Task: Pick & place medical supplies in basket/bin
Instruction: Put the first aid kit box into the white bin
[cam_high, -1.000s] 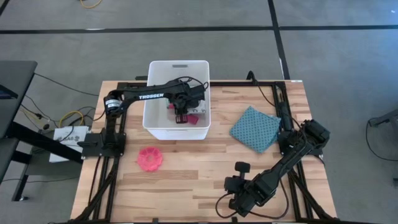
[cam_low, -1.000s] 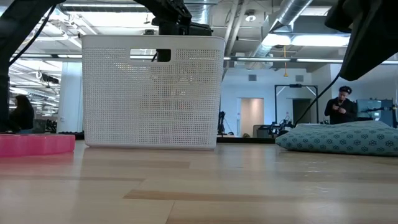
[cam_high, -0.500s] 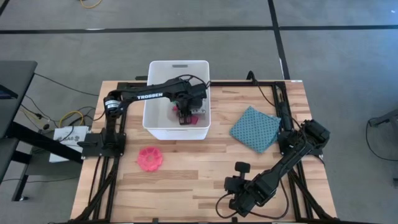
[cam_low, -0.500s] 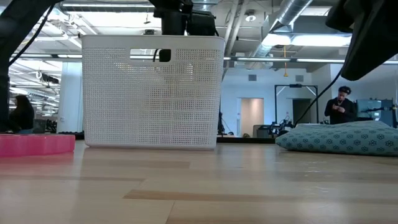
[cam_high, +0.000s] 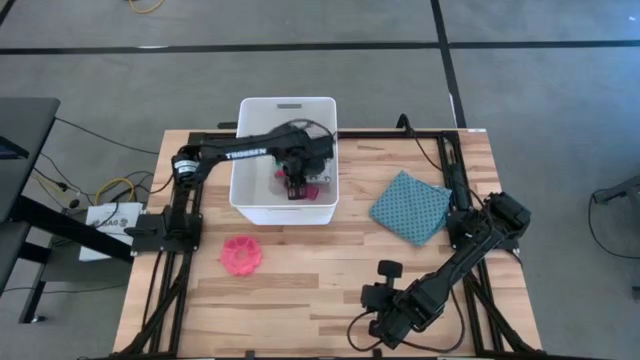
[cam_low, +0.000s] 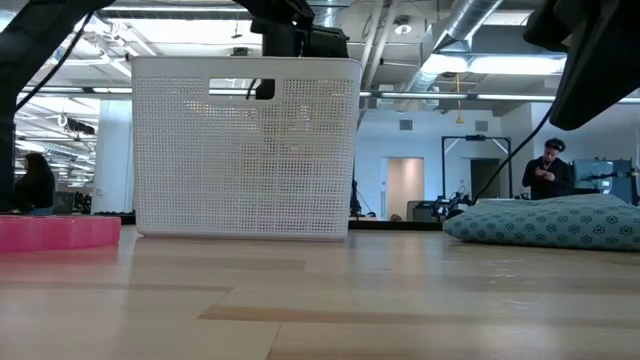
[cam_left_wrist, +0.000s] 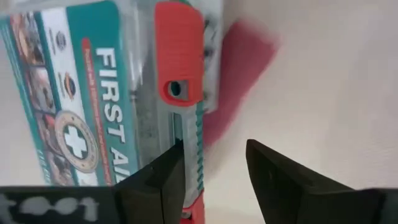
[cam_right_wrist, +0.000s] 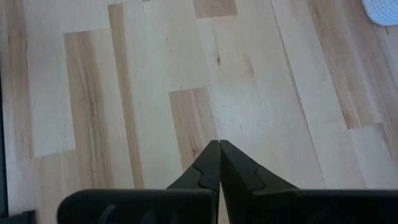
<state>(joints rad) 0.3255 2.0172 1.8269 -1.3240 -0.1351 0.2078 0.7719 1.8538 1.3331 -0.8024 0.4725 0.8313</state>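
Observation:
My left gripper (cam_high: 293, 186) reaches down inside the white bin (cam_high: 248, 203) and is open. In the left wrist view its fingers (cam_left_wrist: 214, 163) stand over the edge of a teal-green "FIRST AID" packet (cam_left_wrist: 74, 106) with a red clasp (cam_left_wrist: 179, 56). The packet lies on the bin floor, partly on a magenta flat piece (cam_left_wrist: 239, 68). A pink spiky disc (cam_high: 241, 255) lies on the table in front of the bin, and also shows in the low view (cam_low: 55, 232). My right gripper (cam_right_wrist: 219, 147) is shut and empty, above bare wood near the table's near edge (cam_high: 385, 325). My left gripper points down into the bin with one finger (cam_left_wrist: 165, 180) over the packet's red-trimmed edge (cam_left_wrist: 189, 134) and the other over the bare bin floor. I cannot tell whether the finger touches the packet.
A teal dotted cloth (cam_high: 411, 206) lies at the table's right, and also shows in the low view (cam_low: 550, 222). The bin's perforated wall (cam_low: 245, 150) hides its contents in the low view. A person stands far off in the room (cam_low: 548, 165). Bare wood lies between disc and cloth.
My left arm has shifted a little over the bin and is still moving. My right arm has kept still.

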